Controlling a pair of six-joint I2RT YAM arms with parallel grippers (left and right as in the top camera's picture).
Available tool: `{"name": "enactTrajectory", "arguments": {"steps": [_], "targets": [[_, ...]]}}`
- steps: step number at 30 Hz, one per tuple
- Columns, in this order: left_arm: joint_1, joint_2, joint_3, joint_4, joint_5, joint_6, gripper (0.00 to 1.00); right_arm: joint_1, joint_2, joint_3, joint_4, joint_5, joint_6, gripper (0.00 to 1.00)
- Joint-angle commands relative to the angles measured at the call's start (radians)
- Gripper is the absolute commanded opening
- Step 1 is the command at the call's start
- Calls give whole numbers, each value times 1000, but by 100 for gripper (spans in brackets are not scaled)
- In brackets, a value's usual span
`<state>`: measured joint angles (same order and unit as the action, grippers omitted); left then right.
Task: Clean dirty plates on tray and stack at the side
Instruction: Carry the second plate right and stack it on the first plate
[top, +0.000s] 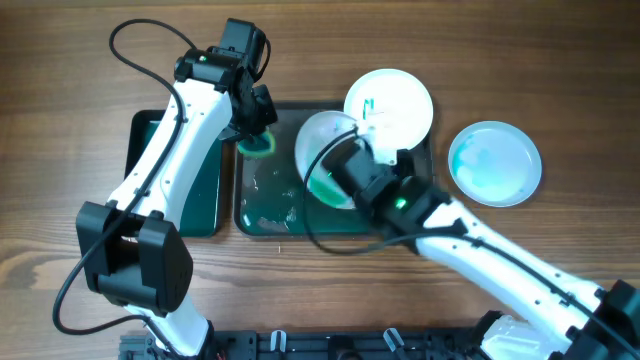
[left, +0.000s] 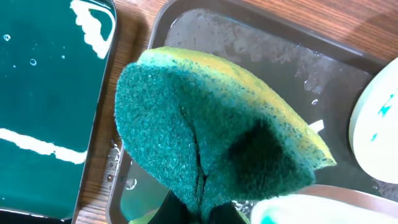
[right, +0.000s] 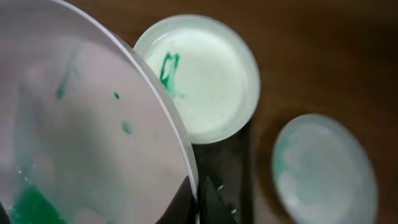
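One plate is tilted over the middle of the tray, green smeared at its lower edge. The right gripper grasps its rim. A second plate, marked with a teal streak, lies on the tray's far right corner, overlapping the rim. A third plate, tinted teal, sits off the tray to its right on the wood-grain table. The tray is wet, with droplets and puddles. Over its far left corner, the left gripper is clenched on a folded green-and-yellow sponge. A narrow tray of teal liquid lies just left of the tray.
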<state>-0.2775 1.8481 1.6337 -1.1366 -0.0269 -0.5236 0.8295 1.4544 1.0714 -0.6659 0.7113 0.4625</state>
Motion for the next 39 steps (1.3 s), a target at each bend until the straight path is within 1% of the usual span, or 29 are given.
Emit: {"name": "enactTrajectory", "arguments": {"steps": [1,3,4,6,7,8,12,13,14,17,18,19,21,24,25,27,30,33,35,36,38,39], "targets": [[-1,-12,14,2,20,19,4,107,-12,11,19,491,-121,4],[-1,-12,14,2,35,20,4,189,-12,11,73,660,-218,4],[-1,-12,14,2,38,20,4,230,-12,11,122,726,-290,4],[-1,-12,14,2,38,20,4,271,-12,11,204,808,-389,4],[-1,-11,14,2,38,20,4,285,-12,11,258,808,-478,4],[-1,-11,14,2,38,20,4,287,-12,11,274,808,-492,4],[-1,-11,14,2,38,20,4,286,-12,1,272,793,-486,4],[-1,-11,14,2,38,20,4,285,-12,-3,249,740,-486,4],[-1,-11,14,2,38,20,4,285,-12,-7,206,609,-465,4],[-1,-12,14,2,38,20,4,260,-13,-6,97,385,-207,4],[-1,-12,14,2,38,20,4,222,-19,-6,64,269,-112,4],[-1,-11,14,2,38,20,4,162,-37,-3,53,129,-80,4],[-1,-11,14,2,38,20,4,50,-83,-3,43,-50,-51,4],[-1,-12,14,2,38,20,4,-227,-204,-3,25,-375,-20,4],[-1,-11,14,3,38,20,4,-359,-246,-3,0,-475,19,4],[-1,-11,14,7,37,20,4,-537,-282,-3,-34,-591,43,4],[-1,-11,14,10,37,20,4,-813,-273,-8,-127,-633,146,4],[-2,-11,14,11,37,20,4,-1058,-206,-56,-129,-705,150,4],[-2,-11,14,18,38,19,4,-1141,-131,-71,-130,-696,142,4],[-2,-11,14,18,38,19,4,-1154,-99,-73,-130,-673,143,4],[-2,-11,14,19,38,19,4,-1169,-12,-76,-127,-553,177,4],[-2,-11,14,20,38,19,4,-1170,20,-76,-124,-542,176,4]]}}
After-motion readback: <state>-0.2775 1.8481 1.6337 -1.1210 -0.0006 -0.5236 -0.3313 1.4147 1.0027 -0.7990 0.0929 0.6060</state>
